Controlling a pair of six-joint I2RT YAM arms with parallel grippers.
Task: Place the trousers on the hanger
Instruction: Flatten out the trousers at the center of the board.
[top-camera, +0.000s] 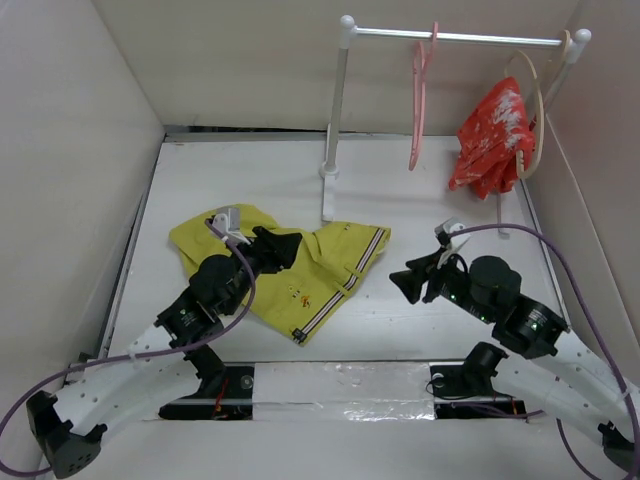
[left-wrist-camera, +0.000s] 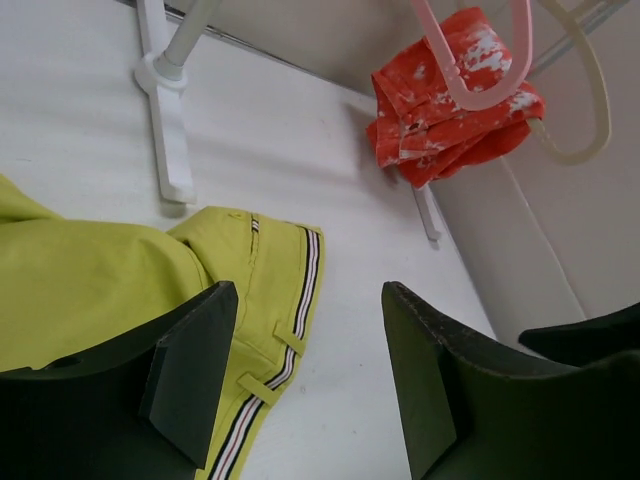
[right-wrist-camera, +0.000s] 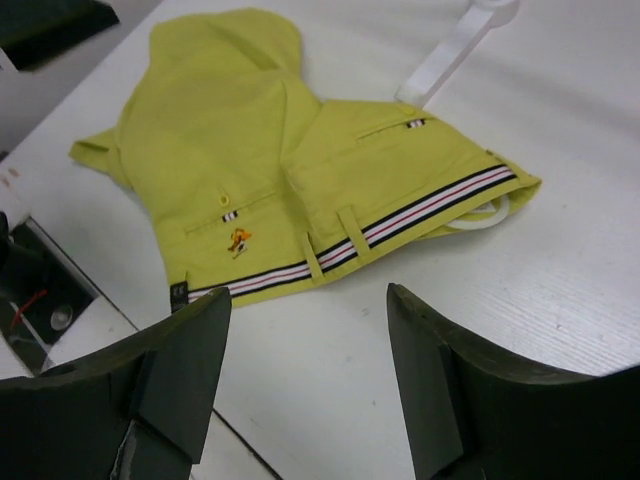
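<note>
Trousers (top-camera: 345, 258) lie crumpled flat on the table (top-camera: 420, 215), left of centre, well short of the hanger (top-camera: 420, 100), which hangs by its hook on the white rail (top-camera: 470, 38) at the far side. We see nothing on the hanger yet, so we judge the task is at its pick-up step.

Left gripper (top-camera: 284, 248) sits over the middle of the cloth with jaws apart and nothing between them. From the left wrist view one finger (left-wrist-camera: 190, 370) is over yellow cloth and the striped waistband (left-wrist-camera: 300, 290) runs up through the gap. The tips do not touch the fabric but hover well above it.

Right gripper (top-camera: 407, 281) is over bare table just beside the waistband end, jaws also spread and empty, aimed left at the trousers (right-wrist-camera: 250, 130).

Key relation: the waistband (top-camera: 345, 282) runs diagonally from near-left to far-right, and that striped edge faces the right arm, while the legs bunch away to the far left under the left arm. So the left arm is nearer the cloth and the right arm nearer the waistband's far end and the hanger. The hanger lies beyond and to the right of the trousers, next to a red garment (top-camera: 492, 135) on a beige hanger (top-camera: 541, 105), so we reckon the lift has to go up and far-right
</note>
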